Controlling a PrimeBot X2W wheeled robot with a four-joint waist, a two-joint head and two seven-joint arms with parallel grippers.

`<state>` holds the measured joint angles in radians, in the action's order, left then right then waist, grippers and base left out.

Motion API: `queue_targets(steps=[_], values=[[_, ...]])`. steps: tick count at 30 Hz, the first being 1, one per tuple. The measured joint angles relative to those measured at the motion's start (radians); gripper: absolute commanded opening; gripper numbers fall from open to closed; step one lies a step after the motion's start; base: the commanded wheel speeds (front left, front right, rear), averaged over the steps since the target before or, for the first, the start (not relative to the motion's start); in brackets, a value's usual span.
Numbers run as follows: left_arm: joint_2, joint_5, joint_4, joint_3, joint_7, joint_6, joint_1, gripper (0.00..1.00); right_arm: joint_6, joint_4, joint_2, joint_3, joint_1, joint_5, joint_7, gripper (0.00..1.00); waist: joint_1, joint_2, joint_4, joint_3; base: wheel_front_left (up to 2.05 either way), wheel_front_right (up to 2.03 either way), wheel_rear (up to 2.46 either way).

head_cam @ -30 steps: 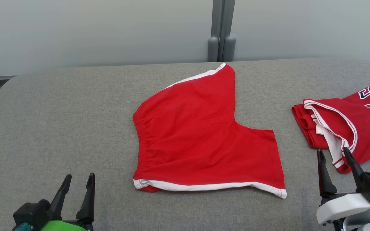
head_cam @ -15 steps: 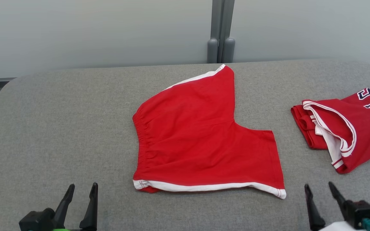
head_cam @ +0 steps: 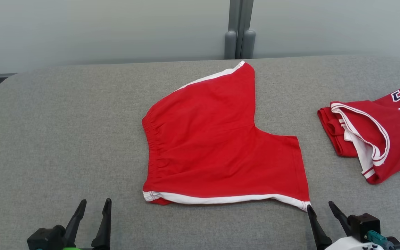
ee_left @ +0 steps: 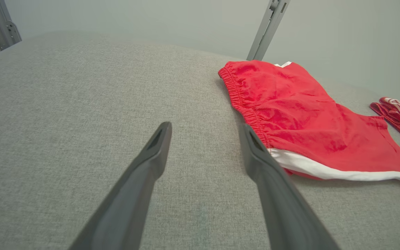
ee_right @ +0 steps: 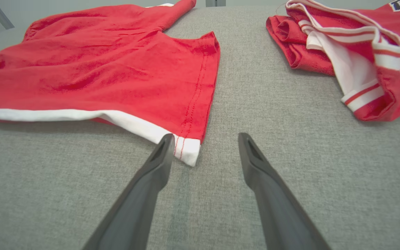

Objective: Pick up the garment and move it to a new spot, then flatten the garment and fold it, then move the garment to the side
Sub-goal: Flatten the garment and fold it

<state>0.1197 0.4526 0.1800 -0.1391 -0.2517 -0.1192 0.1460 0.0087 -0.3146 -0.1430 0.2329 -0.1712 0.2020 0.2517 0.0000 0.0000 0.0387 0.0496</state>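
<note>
Your right gripper [head_cam: 321, 205] has swung from the jersey's [head_cam: 377, 139] near edge toward 8 o'clock. It now sits with its jaws spread and empty, the left fingertip just beside the white-trimmed hem corner of the shorts [head_cam: 217, 146]. Your left gripper [head_cam: 96, 200] has barely shifted. It is also spread and empty, with the near waistband corner at its 3 o'clock. The shorts lie spread flat mid-table [head_cam: 64, 121], which would suit either lifting or folding them. As I judge it, nudge the right gripper toward 10 o'clock so the corner sits between the fingers, then pinch both layers.
</note>
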Motion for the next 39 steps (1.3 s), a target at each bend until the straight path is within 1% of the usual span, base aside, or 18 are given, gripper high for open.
queue_targets(steps=[2,3,7,8,9,10,11,13,18,19,20,21,24,27,29,30,32,39], values=[[-0.002,0.0,0.0,-0.011,0.0,-0.001,-0.009,1.0,0.003,-0.024,0.004,-0.002,0.014,0.0,0.0,0.73,0.0,0.0,0.003,0.01,0.0,0.0,0.0],[-0.002,0.0,0.0,-0.019,0.0,-0.001,-0.016,1.0,0.009,-0.04,0.004,0.0,0.022,0.0,0.0,0.73,0.0,0.0,0.005,0.016,0.0,0.0,0.0],[-0.009,-0.001,0.003,-0.05,0.0,-0.005,-0.044,1.0,0.017,-0.081,0.011,-0.004,0.052,0.002,0.0,0.67,0.0,0.0,0.017,0.037,0.0,0.0,0.0],[-0.009,-0.001,0.006,-0.062,0.0,-0.005,-0.047,1.0,0.017,-0.087,0.012,-0.005,0.063,0.002,0.0,0.63,0.0,0.0,0.02,0.042,0.0,0.0,0.0],[-0.01,-0.001,0.009,-0.072,0.0,-0.005,-0.049,1.0,0.018,-0.093,0.012,-0.005,0.074,0.002,0.0,0.53,0.0,0.0,0.022,0.047,0.0,0.0,0.0],[-0.009,0.0,0.017,-0.084,0.0,-0.005,-0.051,1.0,0.021,-0.101,0.012,-0.005,0.087,0.002,0.0,0.49,0.0,0.0,0.025,0.053,0.0,0.0,0.0],[-0.008,0.0,0.026,-0.094,0.0,-0.005,-0.053,1.0,0.027,-0.107,0.013,-0.004,0.099,0.002,0.0,0.49,0.0,0.0,0.026,0.058,0.0,0.0,0.0],[-0.006,0.003,0.034,-0.115,0.0,-0.005,-0.058,1.0,0.03,-0.121,0.016,-0.003,0.121,0.002,0.0,0.44,0.0,0.0,0.029,0.068,0.0,0.0,0.0],[0.004,0.02,0.04,-0.144,0.0,-0.005,-0.106,1.0,0.035,-0.158,0.025,-0.004,0.142,0.002,0.0,0.51,0.0001,0.0,0.028,0.082,0.0,0.0,0.0],[0.007,0.022,0.04,-0.147,0.0,-0.005,-0.112,1.0,0.038,-0.161,0.025,-0.004,0.142,0.002,0.0,0.57,0.0001,0.0,0.028,0.083,0.0,0.0,0.0],[0.009,0.026,0.04,-0.152,0.0,-0.005,-0.117,1.0,0.041,-0.164,0.025,-0.004,0.142,0.002,0.0,0.71,0.0001,0.0,0.027,0.084,0.0,0.0,0.0],[0.012,0.029,0.041,-0.155,0.0,-0.005,-0.122,1.0,0.044,-0.17,0.026,-0.002,0.142,0.002,0.003,0.76,0.0001,0.0,0.026,0.085,0.0,0.0,0.0],[0.023,0.037,0.043,-0.159,0.0,-0.005,-0.134,1.0,0.054,-0.176,0.028,0.01,0.143,0.001,0.005,0.8,0.0001,0.0,0.023,0.088,0.0,0.0,0.0],[0.031,0.039,0.05,-0.164,0.0,-0.005,-0.143,1.0,0.062,-0.182,0.029,0.021,0.147,0.0,0.012,0.77,0.0001,0.0,0.014,0.092,0.0,0.0,0.0],[0.035,0.048,0.057,-0.182,0.0,-0.005,-0.151,1.0,0.064,-0.182,0.031,0.022,0.148,0.0,0.012,0.68,0.0001,0.0,0.009,0.095,0.0,0.0,0.0],[0.035,0.052,0.063,-0.196,0.0,-0.005,-0.154,1.0,0.065,-0.182,0.031,0.022,0.148,0.0,0.012,0.67,0.0001,0.0,0.007,0.097,0.0,0.0,0.0],[0.036,0.068,0.072,-0.217,0.0,-0.005,-0.156,1.0,0.071,-0.184,0.032,0.023,0.148,0.0,0.012,0.5,0.0001,0.0,0.004,0.098,0.0,0.0,0.0],[0.054,0.115,0.103,-0.28,0.0,-0.005,-0.157,1.0,0.08,-0.188,0.036,0.028,0.145,0.0,0.012,0.4,0.0001,0.0,-0.006,0.104,0.0,0.0,0.0]])
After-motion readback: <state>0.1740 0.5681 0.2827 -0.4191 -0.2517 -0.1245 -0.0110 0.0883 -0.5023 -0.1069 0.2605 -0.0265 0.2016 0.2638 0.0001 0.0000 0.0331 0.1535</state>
